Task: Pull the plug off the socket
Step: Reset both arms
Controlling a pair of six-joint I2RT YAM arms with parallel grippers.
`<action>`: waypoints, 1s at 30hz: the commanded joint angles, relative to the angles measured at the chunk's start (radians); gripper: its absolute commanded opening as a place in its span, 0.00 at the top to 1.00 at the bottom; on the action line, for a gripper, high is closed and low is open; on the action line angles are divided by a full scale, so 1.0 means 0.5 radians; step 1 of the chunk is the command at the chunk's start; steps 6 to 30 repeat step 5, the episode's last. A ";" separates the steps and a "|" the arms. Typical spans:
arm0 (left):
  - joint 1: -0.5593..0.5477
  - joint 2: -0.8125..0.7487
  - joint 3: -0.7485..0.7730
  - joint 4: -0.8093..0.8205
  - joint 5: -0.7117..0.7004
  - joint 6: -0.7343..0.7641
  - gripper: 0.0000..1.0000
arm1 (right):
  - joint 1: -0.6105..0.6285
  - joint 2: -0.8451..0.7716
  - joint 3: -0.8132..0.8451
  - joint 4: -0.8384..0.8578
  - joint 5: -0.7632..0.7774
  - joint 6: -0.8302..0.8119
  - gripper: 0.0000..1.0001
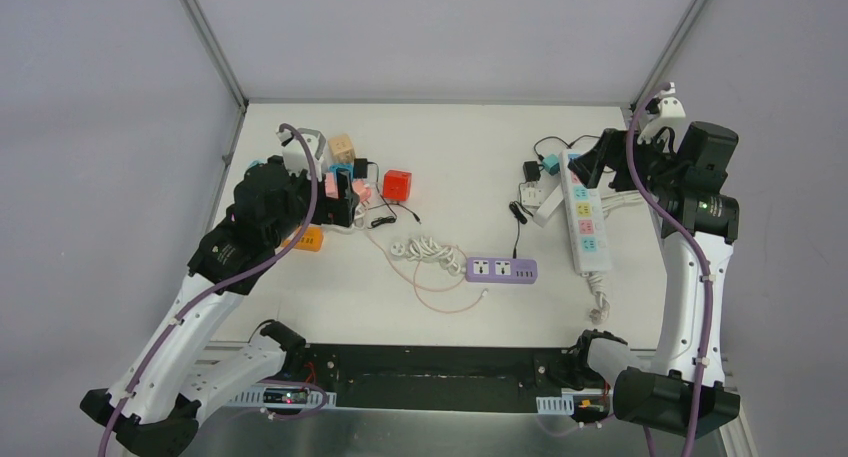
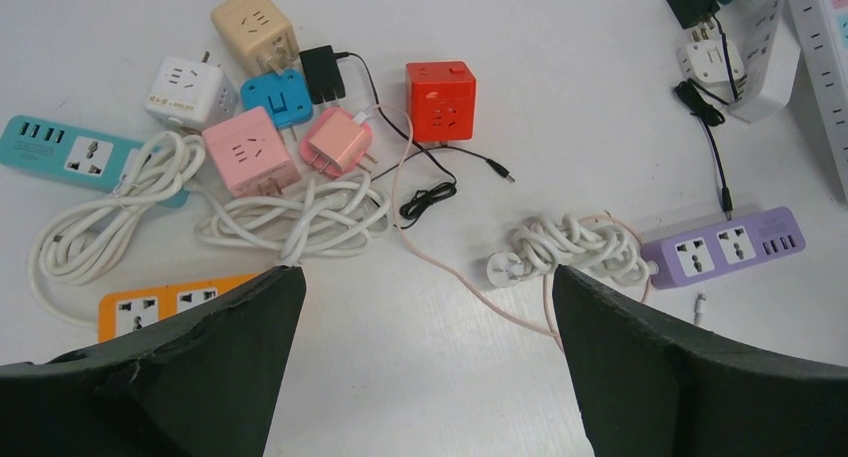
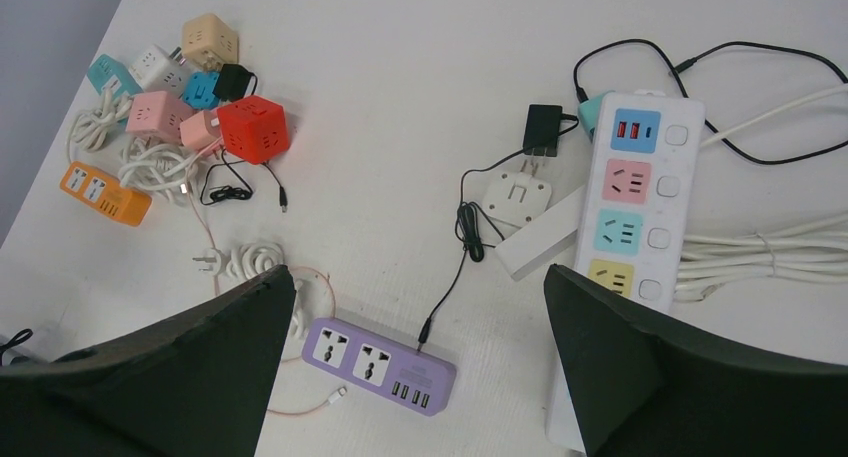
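Observation:
A cluster of socket cubes lies at the table's left. In it a black plug adapter (image 2: 322, 74) sits pressed against a blue socket block (image 2: 277, 97), its prongs hidden. On the right a second black adapter (image 3: 543, 129) points its prongs at a white socket cube (image 3: 517, 195). I cannot tell whether they are seated. My left gripper (image 2: 425, 277) hangs open high above the cluster, holding nothing. The right gripper (image 3: 417, 272) is open and high above the long white power strip (image 3: 640, 197), also holding nothing.
A purple power strip (image 1: 501, 269) lies mid-table with a coiled white cable (image 1: 430, 249) and a thin pink cable. A red cube (image 1: 397, 184), pink cube (image 2: 248, 152), beige cube (image 2: 255, 22), orange strip (image 1: 308, 240) and teal strip (image 2: 60, 152) crowd the left.

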 commanded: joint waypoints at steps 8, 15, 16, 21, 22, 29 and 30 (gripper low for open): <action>0.023 -0.028 -0.007 0.025 -0.039 0.029 0.01 | -0.016 -0.053 0.076 0.008 0.033 -0.036 0.00; 0.023 -0.028 -0.007 0.025 -0.039 0.029 0.01 | -0.016 -0.053 0.076 0.008 0.033 -0.036 0.00; 0.023 -0.028 -0.007 0.025 -0.039 0.029 0.01 | -0.016 -0.053 0.076 0.008 0.033 -0.036 0.00; 0.023 -0.028 -0.007 0.025 -0.039 0.029 0.01 | -0.016 -0.053 0.076 0.008 0.033 -0.036 0.00; 0.023 -0.028 -0.007 0.025 -0.039 0.029 0.01 | -0.016 -0.053 0.076 0.008 0.033 -0.036 0.00; 0.023 -0.028 -0.007 0.025 -0.039 0.029 0.01 | -0.016 -0.053 0.076 0.008 0.033 -0.036 0.00; 0.023 -0.028 -0.007 0.025 -0.039 0.029 0.01 | -0.016 -0.053 0.076 0.008 0.033 -0.036 0.00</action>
